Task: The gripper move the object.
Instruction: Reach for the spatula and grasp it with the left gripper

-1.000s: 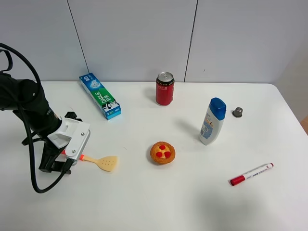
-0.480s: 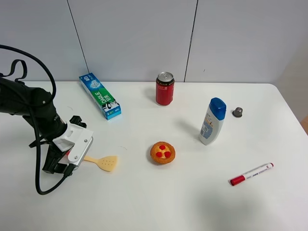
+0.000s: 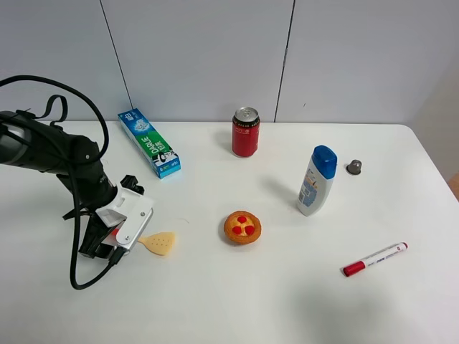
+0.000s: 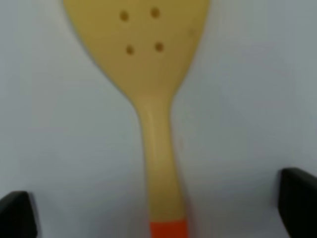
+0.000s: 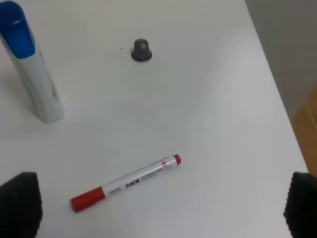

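Observation:
The toy spatula [image 3: 159,244] lies flat on the white table [image 3: 237,301] at the front left, its tan perforated blade pointing right. Its orange-red handle is mostly hidden under my left gripper [image 3: 122,240], which sits low over it. In the left wrist view the spatula [image 4: 148,74] runs between the two black fingertips [image 4: 17,213], which stand wide apart and clear of the handle, so the left gripper [image 4: 158,218] is open. My right gripper [image 5: 158,208] is open and empty, high over the table's right end; it does not show in the exterior view.
A toothpaste box [image 3: 149,142] lies behind the left gripper. A red can [image 3: 245,132] stands at the back. A toy tart [image 3: 242,227] sits right of the spatula. A blue-capped bottle [image 3: 316,180], a grey cap [image 3: 353,167] and a red-capped marker [image 3: 375,259] are at the right.
My left gripper has moved right along the spatula's handle toward the blade and now covers most of the handle. The spatula has hardly moved.

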Motion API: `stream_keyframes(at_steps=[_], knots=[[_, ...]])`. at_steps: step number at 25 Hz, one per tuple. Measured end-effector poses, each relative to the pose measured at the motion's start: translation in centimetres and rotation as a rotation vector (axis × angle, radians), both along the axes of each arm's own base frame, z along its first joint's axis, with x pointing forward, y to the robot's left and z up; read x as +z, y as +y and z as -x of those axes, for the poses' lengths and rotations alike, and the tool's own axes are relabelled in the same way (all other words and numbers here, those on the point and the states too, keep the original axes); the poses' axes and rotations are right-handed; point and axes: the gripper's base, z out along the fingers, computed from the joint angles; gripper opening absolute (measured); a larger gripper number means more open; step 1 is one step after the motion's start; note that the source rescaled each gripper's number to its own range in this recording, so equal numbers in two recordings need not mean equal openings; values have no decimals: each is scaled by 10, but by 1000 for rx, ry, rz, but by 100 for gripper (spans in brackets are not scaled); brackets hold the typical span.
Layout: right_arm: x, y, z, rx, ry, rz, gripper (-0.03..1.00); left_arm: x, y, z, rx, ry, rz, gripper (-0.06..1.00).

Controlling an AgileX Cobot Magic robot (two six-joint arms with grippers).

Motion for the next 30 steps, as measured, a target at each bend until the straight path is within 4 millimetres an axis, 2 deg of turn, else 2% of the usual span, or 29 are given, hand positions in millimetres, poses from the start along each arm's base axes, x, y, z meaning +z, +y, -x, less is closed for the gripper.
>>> stream_keyframes(at_steps=[15,17,19,26,30], knots=[[0,0,0,0,0,0,100,-1,-1,2,-4,54,-9,100],[0,0,0,0,0,0,100,-1,-1,3,-5,63,-10,97],[0,0,0,0,0,0,100,-1,-1,3,-4,65,-11,90],[0,0,0,0,0,0,100,-1,-1,3,-4,67,-11,53],[0,0,0,0,0,0,100,-1,-1,3,-4,67,-11,24]])
